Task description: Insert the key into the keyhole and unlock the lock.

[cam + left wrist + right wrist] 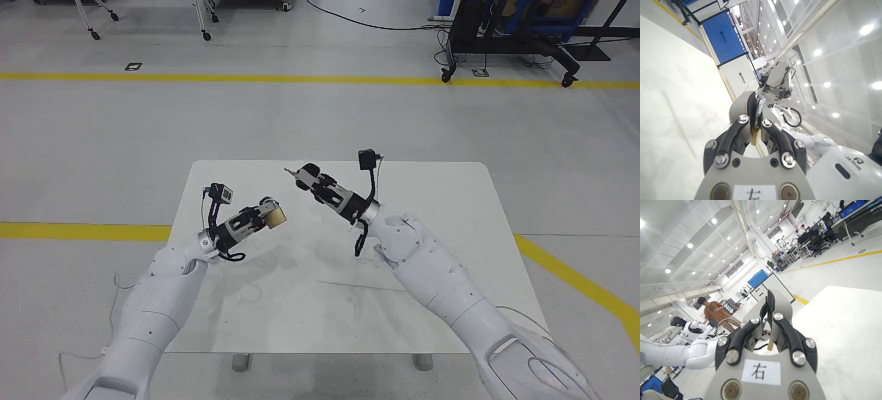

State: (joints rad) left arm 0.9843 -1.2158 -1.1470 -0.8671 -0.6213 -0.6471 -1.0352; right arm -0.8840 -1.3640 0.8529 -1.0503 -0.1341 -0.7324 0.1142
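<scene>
Lock (273,215) is clamped in the left gripper (263,212), fingers closed on it. It is held clear of the white table (420,300), above the table's left half and toward its far edge. In the left wrist view a silvery part of the lock is pinched between the pads (751,102), and the brass body is seen in the gap between the fingers. Which part the silvery one is cannot be told. Key (291,173) is clamped in the right gripper (304,178), fingers brought together on it. It is also held above the table, close to the far edge and a little left of the table's middle. In the top view the key tip is seen sticking out past the fingertips, pointed roughly toward the table's far left corner. In the right wrist view a thin brass-coloured part of the lock is seen through the gap behind the closed pads (770,306). Key and lock are near each other above the table but apart, with the key nearer the far edge than the lock. Key is not in the lock. Keyhole is too small to be made out. Both arms are angled in over the table from its near edge, left arm over the left half, right arm over the right half. Faint scuff marks are seen on the table top near its middle.
</scene>
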